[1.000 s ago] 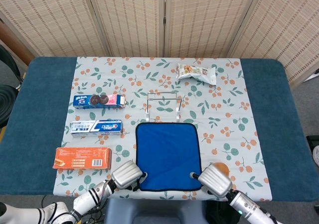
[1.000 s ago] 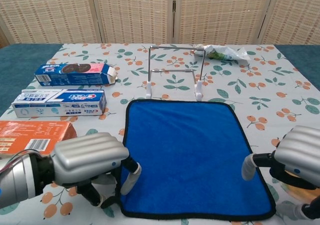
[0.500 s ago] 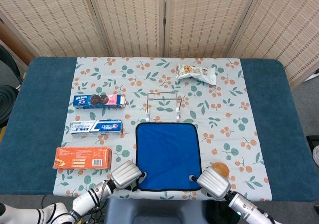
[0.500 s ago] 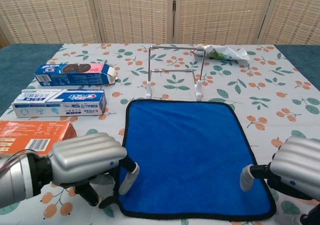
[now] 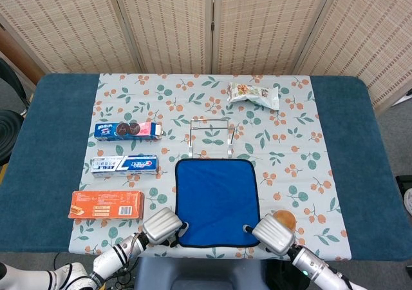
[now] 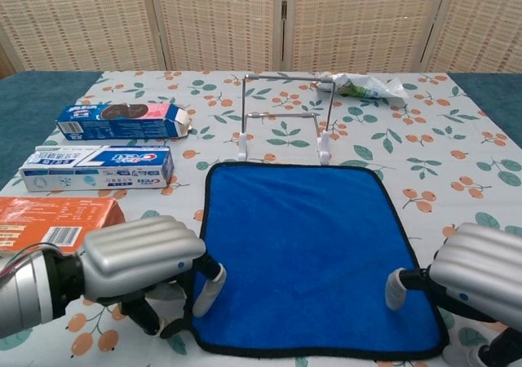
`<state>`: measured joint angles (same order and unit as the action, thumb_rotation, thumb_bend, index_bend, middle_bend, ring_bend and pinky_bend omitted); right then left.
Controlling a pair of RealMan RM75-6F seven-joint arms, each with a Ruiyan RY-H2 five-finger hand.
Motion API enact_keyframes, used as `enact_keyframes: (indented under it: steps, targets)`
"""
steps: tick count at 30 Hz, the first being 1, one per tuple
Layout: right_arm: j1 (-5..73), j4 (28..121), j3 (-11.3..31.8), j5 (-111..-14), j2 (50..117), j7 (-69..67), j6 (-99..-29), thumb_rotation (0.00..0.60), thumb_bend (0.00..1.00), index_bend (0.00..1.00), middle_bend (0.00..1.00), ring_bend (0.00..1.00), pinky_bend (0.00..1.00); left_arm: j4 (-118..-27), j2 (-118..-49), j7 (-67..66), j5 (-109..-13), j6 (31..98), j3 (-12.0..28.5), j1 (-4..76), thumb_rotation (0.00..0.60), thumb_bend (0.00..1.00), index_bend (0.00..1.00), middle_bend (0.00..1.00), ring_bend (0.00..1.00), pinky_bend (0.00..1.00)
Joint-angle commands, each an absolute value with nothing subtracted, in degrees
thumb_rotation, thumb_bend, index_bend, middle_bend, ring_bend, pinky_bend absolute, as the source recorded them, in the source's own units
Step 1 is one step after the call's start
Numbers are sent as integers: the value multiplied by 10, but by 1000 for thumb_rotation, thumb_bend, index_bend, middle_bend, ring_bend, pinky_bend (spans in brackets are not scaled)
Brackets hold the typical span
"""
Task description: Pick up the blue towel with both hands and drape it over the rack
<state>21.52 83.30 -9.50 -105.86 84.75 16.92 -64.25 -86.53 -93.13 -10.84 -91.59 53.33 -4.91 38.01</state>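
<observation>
While the blue towel lies flat and unlifted on the table, the task is barely begun — the left hand sits at the towel's near-left corner with fingers curled down onto the hem, and the right hand sits at the near-right corner with a fingertip on the cloth. Whether either hand actually has the hem pinched I cannot tell, since the palms hide the contact. The rack stands bare just beyond the towel's far edge, ahead of both hands — so securing the corners, lifting and draping all seem to remain.
</observation>
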Motion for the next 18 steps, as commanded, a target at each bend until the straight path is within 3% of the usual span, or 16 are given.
enact_keyframes:
  steps: [1, 18]
  targets:
    - [217, 828, -93, -1057, 853, 169, -643, 600, 215, 384, 907, 843, 996, -866, -930, -109, -915, 533, -49, 380, 600, 425, 638, 1000, 951, 1000]
    - [228, 811, -98, -1056, 868, 153, -646, 600, 378, 449, 907, 849, 1000, -871, -926, -106, -909, 531, -49, 381, 600, 426, 648, 1000, 950, 1000]
